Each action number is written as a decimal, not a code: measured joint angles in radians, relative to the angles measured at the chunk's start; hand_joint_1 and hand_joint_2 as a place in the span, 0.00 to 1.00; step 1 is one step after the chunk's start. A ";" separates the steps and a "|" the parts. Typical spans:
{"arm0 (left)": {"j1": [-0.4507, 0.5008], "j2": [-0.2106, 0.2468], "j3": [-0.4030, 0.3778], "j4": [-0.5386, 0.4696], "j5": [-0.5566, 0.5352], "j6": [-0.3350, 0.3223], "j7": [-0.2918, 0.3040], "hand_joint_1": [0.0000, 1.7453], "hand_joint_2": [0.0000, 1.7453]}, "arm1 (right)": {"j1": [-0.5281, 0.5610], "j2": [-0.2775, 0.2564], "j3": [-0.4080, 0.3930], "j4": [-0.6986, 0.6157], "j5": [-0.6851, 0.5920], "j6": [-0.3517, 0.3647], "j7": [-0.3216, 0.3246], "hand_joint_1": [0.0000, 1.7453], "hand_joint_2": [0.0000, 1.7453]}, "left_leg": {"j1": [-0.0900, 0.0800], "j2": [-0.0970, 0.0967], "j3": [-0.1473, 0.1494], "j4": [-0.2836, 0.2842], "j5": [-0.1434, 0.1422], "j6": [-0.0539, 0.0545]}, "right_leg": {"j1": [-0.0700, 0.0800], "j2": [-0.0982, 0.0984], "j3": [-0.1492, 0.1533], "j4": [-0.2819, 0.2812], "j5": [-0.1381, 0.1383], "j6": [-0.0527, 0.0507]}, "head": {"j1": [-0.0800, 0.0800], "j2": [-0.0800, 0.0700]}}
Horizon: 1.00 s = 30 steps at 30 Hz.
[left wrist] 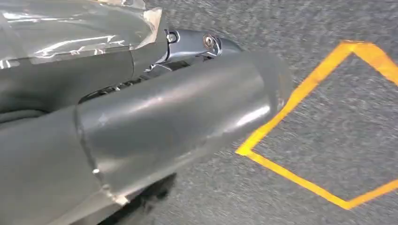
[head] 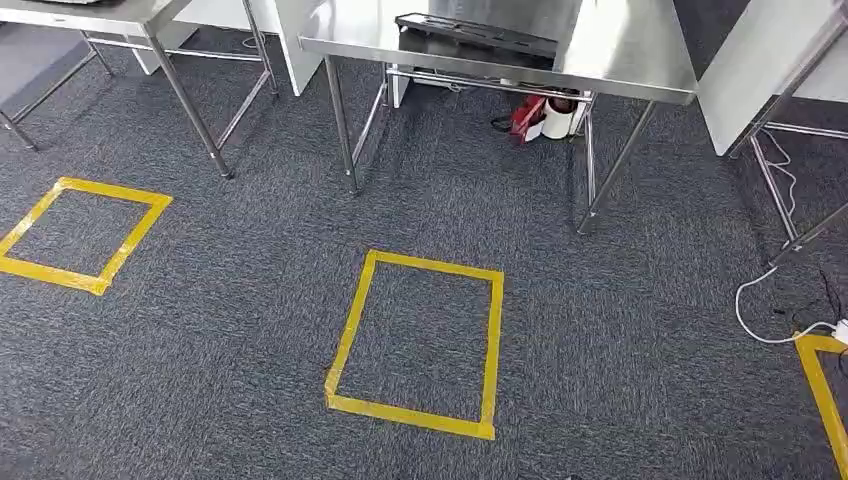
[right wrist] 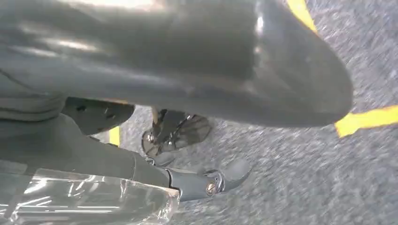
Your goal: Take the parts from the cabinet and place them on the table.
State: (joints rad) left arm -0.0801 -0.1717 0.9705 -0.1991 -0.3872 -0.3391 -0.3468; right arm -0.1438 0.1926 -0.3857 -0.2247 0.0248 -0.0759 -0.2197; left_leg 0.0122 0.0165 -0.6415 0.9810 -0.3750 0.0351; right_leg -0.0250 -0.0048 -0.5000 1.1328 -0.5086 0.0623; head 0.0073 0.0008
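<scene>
You see left hand (left wrist: 155, 117) and right hand (right wrist: 187, 70) over grey carpet (head: 600, 330) (grip impossible to tell); steel table (head: 620, 55) ahead.

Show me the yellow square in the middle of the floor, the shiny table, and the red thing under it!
Yellow square (head: 352, 330): head view, on its left tape strip.
Shiny table (head: 620, 60): head view, on its bare steel top.
Red thing (head: 524, 115): head view, on its red side.
</scene>
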 joint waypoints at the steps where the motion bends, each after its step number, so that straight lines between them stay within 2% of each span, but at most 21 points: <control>1: 0.000 0.000 0.000 0.000 0.000 0.001 0.000 0.00 0.00 | -0.002 0.000 0.000 0.000 0.003 0.000 0.001 0.00 0.00 | -0.004 -0.001 -0.012 0.005 0.008 -0.008 | 0.001 0.001 0.087 -0.110 -0.033 -0.009 | 0.002 0.000; 2: -0.001 -0.001 0.000 0.000 -0.002 0.001 0.000 0.00 0.00 | -0.003 -0.001 0.000 0.000 0.004 0.001 0.003 0.00 0.00 | -0.006 -0.001 -0.017 0.010 0.016 -0.015 | 0.012 0.003 0.126 -0.201 -0.067 -0.019 | -0.001 0.000; 3: -0.002 -0.001 0.000 0.000 -0.005 0.002 -0.001 0.00 0.00 | -0.004 -0.002 0.000 0.000 0.004 0.001 0.004 0.00 0.00 | -0.006 0.000 -0.020 0.009 0.027 -0.021 | 0.012 0.001 0.112 -0.198 -0.073 -0.027 | -0.002 0.000; 5: -0.003 0.000 -0.003 0.000 -0.011 0.006 -0.002 0.00 0.00 | 0.000 -0.002 0.000 0.000 0.003 0.003 0.004 0.00 0.00 | 0.001 0.002 -0.020 0.004 0.043 -0.035 | 0.017 0.001 0.103 -0.189 -0.065 -0.042 | -0.003 0.000; 6: -0.003 0.001 -0.006 0.000 -0.012 0.007 -0.002 0.00 0.00 | 0.001 -0.003 0.000 0.000 0.001 0.004 0.004 0.00 0.00 | 0.010 -0.001 -0.029 0.011 0.039 -0.040 | -0.004 -0.001 0.099 -0.191 -0.052 -0.058 | -0.003 0.000; 7: -0.003 0.002 -0.008 0.000 -0.012 0.007 -0.002 0.00 0.00 | 0.000 -0.003 -0.001 0.000 0.000 0.006 0.005 0.00 0.00 | 0.010 -0.006 -0.038 0.039 -0.015 -0.044 | 0.002 -0.003 0.090 -0.190 -0.043 -0.071 | -0.004 0.000; 8: -0.003 0.001 -0.008 0.000 -0.013 0.007 -0.002 0.00 0.00 | 0.000 -0.005 -0.001 0.000 0.000 0.008 0.005 0.00 0.00 | 0.011 -0.008 -0.053 0.095 -0.079 -0.047 | 0.003 -0.005 0.083 -0.190 -0.034 -0.083 | -0.006 0.000; 9: -0.003 0.000 -0.010 0.000 -0.015 0.006 -0.002 0.00 0.00 | 0.001 -0.005 -0.001 0.000 -0.002 0.010 0.005 0.00 0.00 | 0.011 -0.011 -0.071 0.161 -0.127 -0.052 | 0.005 -0.006 0.076 -0.190 -0.028 -0.085 | -0.006 0.000; 10: -0.003 0.000 -0.012 0.000 -0.019 0.005 -0.001 0.00 0.00 | 0.002 -0.005 -0.001 0.000 -0.003 0.012 0.004 0.00 0.00 | 0.012 -0.014 -0.096 0.259 -0.172 -0.058 | 0.007 -0.008 0.065 -0.189 -0.019 -0.085 | -0.006 0.000; 11: -0.003 0.000 -0.013 0.000 -0.019 0.005 0.000 0.00 0.00 | 0.004 -0.006 -0.002 0.000 -0.004 0.013 0.004 0.00 0.00 | 0.013 -0.014 -0.103 0.313 -0.177 -0.062 | 0.009 -0.009 0.058 -0.188 -0.013 -0.083 | -0.006 0.000; 12: -0.003 0.001 -0.015 0.000 -0.019 0.005 0.002 0.00 0.00 | 0.006 -0.008 -0.002 0.000 -0.004 0.013 0.003 0.00 0.00 | 0.015 -0.014 -0.090 0.320 -0.163 -0.063 | 0.009 -0.009 0.050 -0.186 -0.010 -0.079 | -0.006 0.000; 13: -0.003 0.001 -0.016 0.000 -0.019 0.005 0.002 0.00 0.00 | 0.008 -0.010 -0.003 0.000 -0.005 0.013 0.003 0.00 0.00 | 0.018 -0.014 -0.050 0.277 -0.139 -0.064 | 0.008 -0.010 0.044 -0.182 -0.006 -0.077 | -0.006 0.000; 15: -0.005 0.002 -0.017 0.000 -0.019 0.005 0.002 0.00 0.00 | 0.010 -0.011 -0.005 0.000 -0.008 0.013 0.002 0.00 0.00 | 0.025 -0.013 0.076 0.099 -0.093 -0.063 | 0.005 -0.009 0.040 -0.171 -0.005 -0.075 | -0.006 0.000; 16: -0.009 0.001 -0.018 0.000 -0.019 0.005 0.002 0.00 0.00 | 0.010 -0.011 -0.005 0.000 -0.008 0.013 0.000 0.00 0.00 | 0.025 -0.016 0.119 0.032 -0.114 -0.063 | 0.009 -0.009 0.032 -0.165 -0.007 -0.069 | -0.007 0.000; 17: -0.009 0.000 -0.019 0.000 -0.019 0.005 0.003 0.00 0.00 | 0.009 -0.013 -0.006 0.000 -0.010 0.013 -0.002 0.00 0.00 | 0.018 -0.022 0.118 0.033 -0.104 -0.050 | 0.013 -0.009 0.022 -0.159 -0.003 -0.061 | -0.006 0.000; 19: -0.009 0.000 -0.020 0.001 -0.020 0.005 0.004 0.00 0.00 | 0.009 -0.014 -0.007 0.001 -0.010 0.013 -0.005 0.00 0.00 | 0.012 -0.020 0.110 0.025 -0.109 -0.040 | 0.020 -0.009 0.019 -0.159 0.002 -0.049 | -0.006 0.000; 20: -0.010 -0.003 -0.021 0.001 -0.020 0.005 0.005 0.00 0.00 | 0.009 -0.015 -0.007 0.001 -0.010 0.013 -0.006 0.00 0.00 | 0.014 -0.018 0.106 0.020 -0.105 -0.037 | 0.027 -0.008 0.012 -0.153 -0.004 -0.057 | 0.001 0.000; 23: -0.009 -0.003 -0.021 0.001 -0.021 0.005 0.006 0.00 0.00 | 0.012 -0.017 -0.008 0.001 -0.010 0.014 -0.007 0.00 0.00 | -0.002 -0.019 0.101 0.020 -0.101 -0.026 | 0.018 -0.007 0.005 -0.157 0.004 -0.048 | 0.000 0.000; 25: -0.010 -0.003 -0.022 0.001 -0.021 0.005 0.008 0.00 0.00 | 0.012 -0.018 -0.008 0.001 -0.010 0.014 -0.007 0.00 0.00 | -0.006 -0.018 0.097 0.020 -0.098 -0.020 | 0.014 -0.007 0.002 -0.160 0.010 -0.038 | 0.000 0.000; 28: -0.010 -0.003 -0.022 0.001 -0.021 0.005 0.012 0.00 0.00 | 0.013 -0.021 -0.008 0.002 -0.006 0.015 -0.006 0.00 0.00 | -0.010 -0.018 0.091 0.020 -0.093 -0.013 | 0.010 -0.007 -0.004 -0.161 0.015 -0.031 | 0.000 0.000; 30: -0.009 -0.003 -0.022 0.001 -0.021 0.005 0.012 0.00 0.00 | 0.014 -0.022 -0.008 0.002 0.002 0.015 -0.006 0.00 0.00 | -0.018 -0.019 0.086 0.027 -0.093 -0.006 | 0.001 -0.007 -0.007 -0.166 0.023 -0.017 | -0.001 0.000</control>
State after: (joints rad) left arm -0.0895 -0.1743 0.9483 -0.1980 -0.4082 -0.3342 -0.3349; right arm -0.1295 0.1709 -0.3933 -0.2228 0.0271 -0.0610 -0.2258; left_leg -0.0056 -0.0021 -0.5557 1.0082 -0.4682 0.0294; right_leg -0.0240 -0.0118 -0.5070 0.9668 -0.4853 0.0458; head 0.0065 0.0008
